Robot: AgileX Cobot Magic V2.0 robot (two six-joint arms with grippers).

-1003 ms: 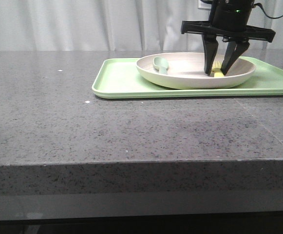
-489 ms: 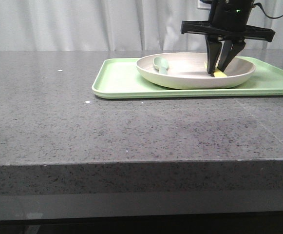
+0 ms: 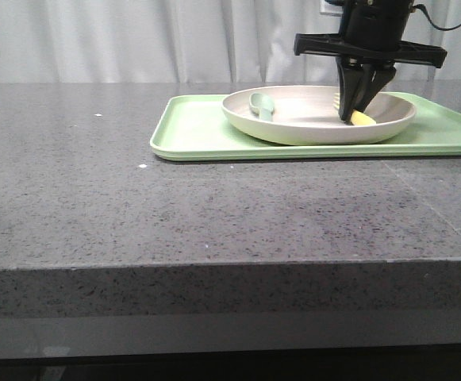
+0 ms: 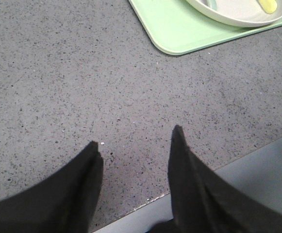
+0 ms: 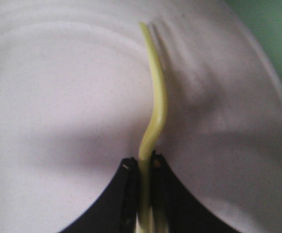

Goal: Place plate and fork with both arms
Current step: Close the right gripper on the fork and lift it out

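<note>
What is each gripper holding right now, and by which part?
The right gripper is shut on the fork, pinching one end of it edge-on over the plate. The left gripper is open above the counter, holding nothing.

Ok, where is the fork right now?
In the front view the fork is in the right part of the plate on the green tray, pinched between the fingers of the right hand; the spoon lies at the plate's left.

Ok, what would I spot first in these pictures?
Probably the black right claw reaching down into the cream plate, pinching the yellow fork. Next, the big green tray under the plate at the table's far right, with a grey-green spoon lying in the plate.
</note>
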